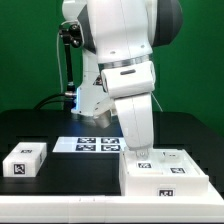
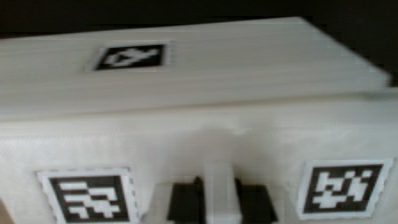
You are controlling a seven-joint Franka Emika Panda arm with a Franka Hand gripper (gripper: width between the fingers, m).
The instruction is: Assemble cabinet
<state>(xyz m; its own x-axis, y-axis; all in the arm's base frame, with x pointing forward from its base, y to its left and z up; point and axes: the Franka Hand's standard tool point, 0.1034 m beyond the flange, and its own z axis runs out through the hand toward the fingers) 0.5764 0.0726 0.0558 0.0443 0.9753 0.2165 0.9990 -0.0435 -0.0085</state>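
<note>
We are looking at a black desk [image 1: 70, 192] in front of a green backdrop. A white robot arm [image 1: 120, 40] is filling the middle of the exterior view and reaching straight down. Its end effector [image 1: 140, 153] is pressing close against the top of the cabinet [image 1: 172, 178], near the edge farthest from the camera.

The cabinet, a low white box, is sitting on the desk at about four o'clock from the marker board [image 1: 92, 143], toward the exterior view's right. A black-and-white tag [image 1: 167, 190] is showing on the side facing us. The marker board is lying flat at the centre of the desk, partly behind the arm. A small white tagged block [image 1: 25, 160] is resting well apart from the cabinet, at about eight o'clock from the marker board, toward the exterior view's left.

In the wrist view the cabinet is filling most of the picture, soft and out of focus. One tag [image 2: 137, 57] is showing on one white face, and two more tags are showing on the adjoining face. Two dark fingers [image 2: 185, 198] are appearing between those two tags, with a thin pale strip between them. The end effector is gripping that strip.
</note>
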